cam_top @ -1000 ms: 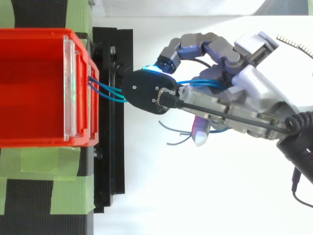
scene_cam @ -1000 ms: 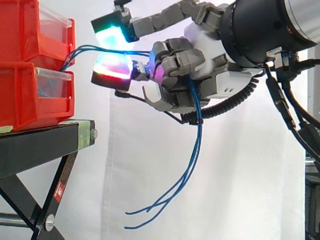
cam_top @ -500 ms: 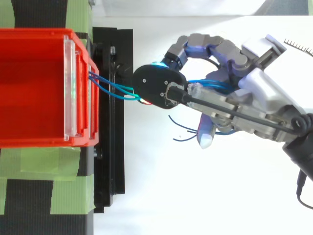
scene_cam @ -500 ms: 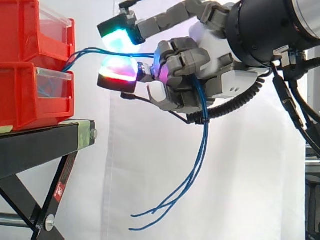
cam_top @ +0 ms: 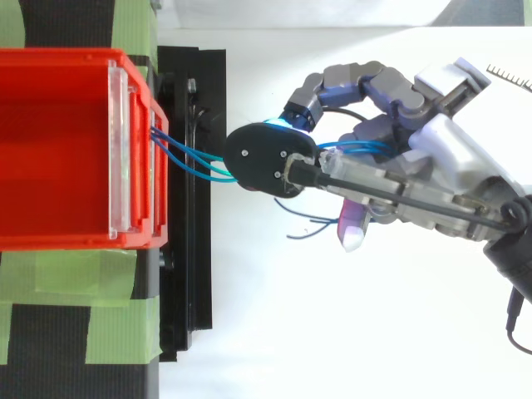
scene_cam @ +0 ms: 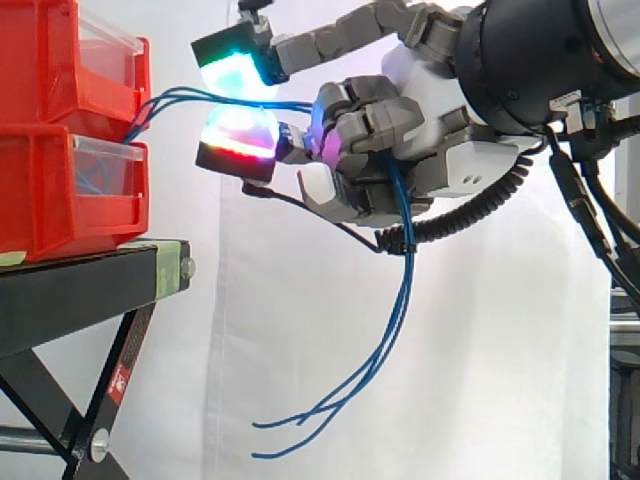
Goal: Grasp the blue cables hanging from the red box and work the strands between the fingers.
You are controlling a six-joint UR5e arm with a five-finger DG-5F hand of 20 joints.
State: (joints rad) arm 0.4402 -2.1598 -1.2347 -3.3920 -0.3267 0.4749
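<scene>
As seen from the side, found the hand (scene_cam: 420,160) curled shut around the blue cables (scene_cam: 404,300), strung from the red box (scene_cam: 50,60) and dangling below the palm; judged thin, light, limp, slippery, best pinched along the taut stretch.

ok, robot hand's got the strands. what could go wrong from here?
1. The blue cables run with little slack from the red box to the robot hand. Pulling further away could yank them out or drag the box.
2. The strands pass through the curled fingers as one bunch, so working them may let the whole bundle slip rather than separate.
</scene>
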